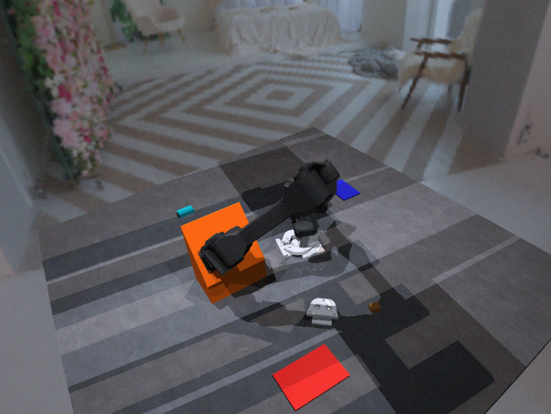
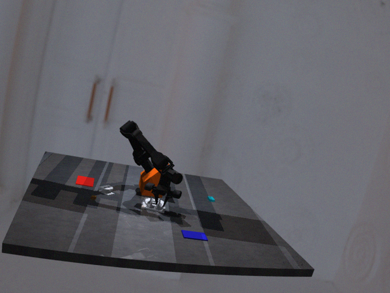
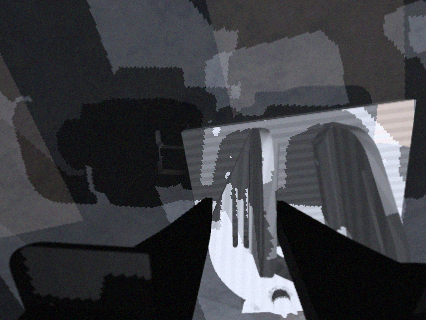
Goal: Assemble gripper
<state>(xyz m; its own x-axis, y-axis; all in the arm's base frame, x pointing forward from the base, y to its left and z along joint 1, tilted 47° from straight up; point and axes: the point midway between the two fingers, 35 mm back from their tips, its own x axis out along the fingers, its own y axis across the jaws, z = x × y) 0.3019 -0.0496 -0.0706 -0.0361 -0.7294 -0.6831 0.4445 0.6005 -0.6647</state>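
Observation:
The white gripper base (image 1: 280, 250) (image 2: 153, 210) (image 3: 390, 117) lies flat under my hand. My gripper (image 2: 160, 204) (image 3: 242, 206) is low over it, shut on one grey-white jaw (image 3: 256, 190), which stands between the fingers in the wrist view. The other jaw (image 3: 350, 185) is beside it over the base, to the right in the wrist view, outside the fingers. The pins and the meshing of the teeth are hidden. The white housing plate (image 1: 322, 305) (image 2: 107, 188) lies apart on the table, with two round holes showing in the top view.
A large orange block (image 1: 213, 222) (image 2: 150, 176) stands beside the base, under the arm. A red plate (image 1: 310, 376) (image 2: 84, 181) and a small orange cube (image 1: 374, 306) (image 2: 93, 197) lie near the housing plate. A blue plate (image 1: 346, 190) (image 2: 194, 235) and a cyan block (image 1: 185, 210) (image 2: 211, 198) lie farther off.

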